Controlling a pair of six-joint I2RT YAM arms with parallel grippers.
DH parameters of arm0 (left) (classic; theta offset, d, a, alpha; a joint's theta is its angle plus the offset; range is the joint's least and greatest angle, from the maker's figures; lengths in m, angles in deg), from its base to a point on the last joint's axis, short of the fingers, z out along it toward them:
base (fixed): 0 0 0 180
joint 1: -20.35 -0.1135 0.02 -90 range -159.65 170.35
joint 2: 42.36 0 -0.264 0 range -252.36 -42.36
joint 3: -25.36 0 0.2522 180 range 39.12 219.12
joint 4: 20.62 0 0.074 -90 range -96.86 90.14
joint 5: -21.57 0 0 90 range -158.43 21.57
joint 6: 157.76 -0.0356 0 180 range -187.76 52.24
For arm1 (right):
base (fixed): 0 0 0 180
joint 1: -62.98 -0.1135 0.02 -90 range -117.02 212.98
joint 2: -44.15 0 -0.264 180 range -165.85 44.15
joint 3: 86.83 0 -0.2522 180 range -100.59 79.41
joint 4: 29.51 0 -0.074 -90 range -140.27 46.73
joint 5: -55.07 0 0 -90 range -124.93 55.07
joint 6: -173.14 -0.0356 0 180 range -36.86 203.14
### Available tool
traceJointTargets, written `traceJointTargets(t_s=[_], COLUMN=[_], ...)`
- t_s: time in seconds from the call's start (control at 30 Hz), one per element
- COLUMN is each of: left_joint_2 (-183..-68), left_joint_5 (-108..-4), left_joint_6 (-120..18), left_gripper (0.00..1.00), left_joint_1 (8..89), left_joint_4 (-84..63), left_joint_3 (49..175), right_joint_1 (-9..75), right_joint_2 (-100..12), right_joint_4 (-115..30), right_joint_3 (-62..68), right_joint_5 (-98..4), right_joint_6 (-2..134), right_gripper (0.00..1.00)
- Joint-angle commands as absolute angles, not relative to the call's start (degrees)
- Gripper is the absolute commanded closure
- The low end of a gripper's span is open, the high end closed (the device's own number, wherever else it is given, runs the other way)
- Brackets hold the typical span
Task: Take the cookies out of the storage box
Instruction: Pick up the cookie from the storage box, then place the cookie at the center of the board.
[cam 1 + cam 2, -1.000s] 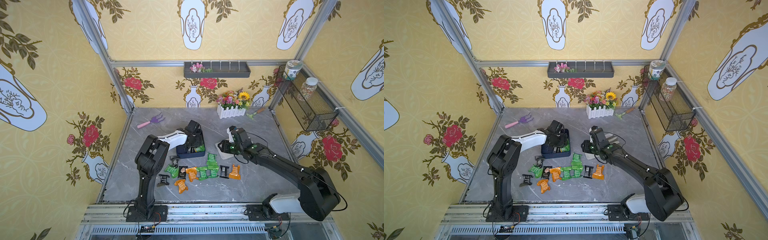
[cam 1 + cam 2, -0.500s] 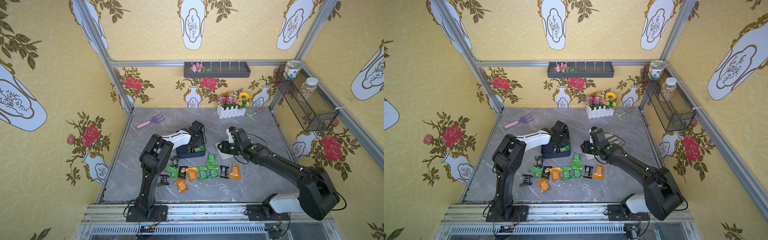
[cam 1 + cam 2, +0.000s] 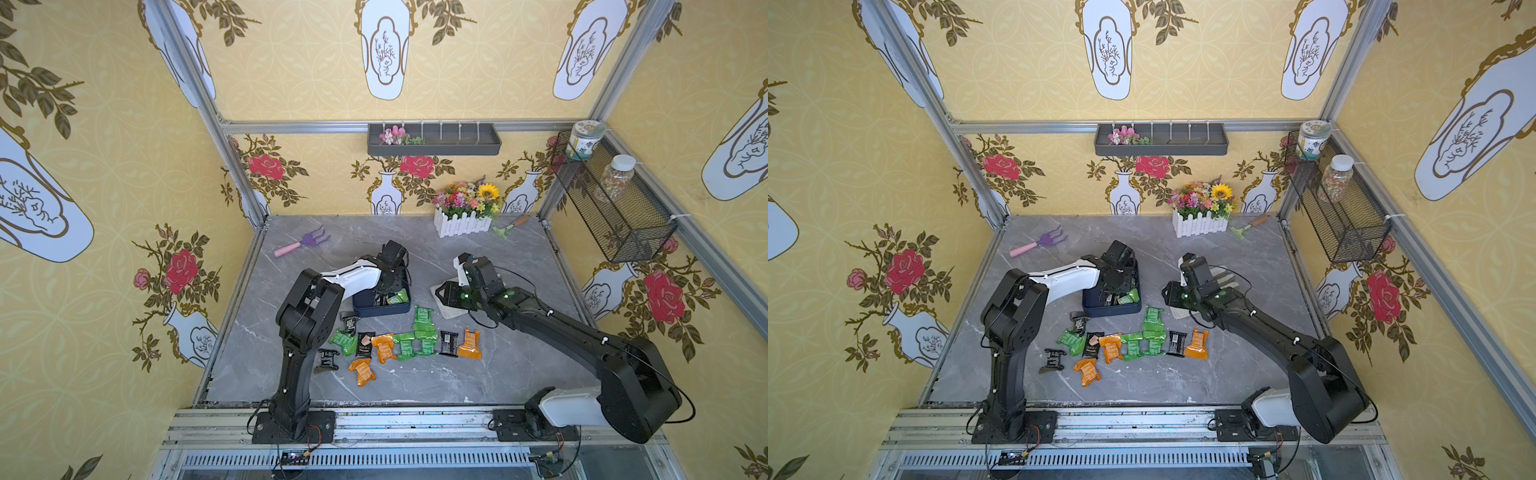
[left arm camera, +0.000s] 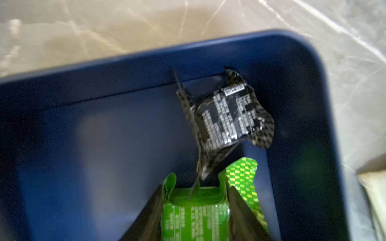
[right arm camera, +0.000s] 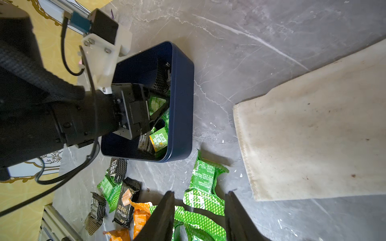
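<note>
**Ana:** Where were the cookies (image 3: 405, 345)?

**Ben:** Most lay on the counter (image 3: 415, 257), in a loose row just in front of the storage box (image 3: 382, 311). I counted eleven there: four green, four black and three orange. A couple overlapped, so the green count could be off by one.

**Ana:** And inside the box?

**Ben:** That was harder to count. The left wrist view showed a black packet (image 4: 227, 116) propped against the wall near a corner, with a green packet (image 4: 194, 217) below it. The right wrist view suggested two green and two black in all, half hidden by the arm.

**Ana:** What about the hands?

**Ben:** The left hand (image 4: 196, 186) was down in the box with a finger against each long edge of that green packet. I couldn't tell whether it was actually pinching. The right hand (image 5: 199, 193) hung over the green ones on the counter, fingers apart and holding nothing.

**Ana:** How would the packets handle?

**Ben:** I judged them very light, with slick, crinkly foil and probably a brittle biscuit inside. The padded middle, gripped gently across its width, looked the best hold, since the flat crimped ends would likely slip. The leaning black one seemed easiest to take by its free upper edge.
</note>
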State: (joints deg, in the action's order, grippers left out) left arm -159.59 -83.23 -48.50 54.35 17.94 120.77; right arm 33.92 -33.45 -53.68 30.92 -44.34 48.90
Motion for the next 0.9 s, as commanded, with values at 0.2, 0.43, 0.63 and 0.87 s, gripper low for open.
traceJointTargets(t_s=[0.2, 0.43, 0.63, 0.87], left_joint_2=[-148.6, -138.6, -129.9, -119.1], left_joint_5=[-84.5, -87.1, -90.6, -88.8], left_joint_6=[-43.8, -38.6, -35.6, -32.8], left_gripper=[0.63, 0.64, 0.64, 0.65], left_joint_1=[54.4, 54.6, 52.0, 43.2], left_joint_4=[17.5, 16.9, 18.9, 19.4], left_joint_3=[115.3, 105.7, 98.3, 85.6], right_joint_1=[34.1, 34.1, 34.1, 34.1], right_joint_2=[-32.6, -32.7, -32.9, -33.9], right_joint_4=[-52.8, -52.4, -52.0, -51.6], right_joint_3=[31.1, 31.1, 30.7, 30.3], right_joint_5=[-44.4, -45.0, -45.9, -46.6], right_joint_6=[48.8, 48.8, 48.8, 49.0], right_gripper=[0.57, 0.57, 0.57, 0.57])
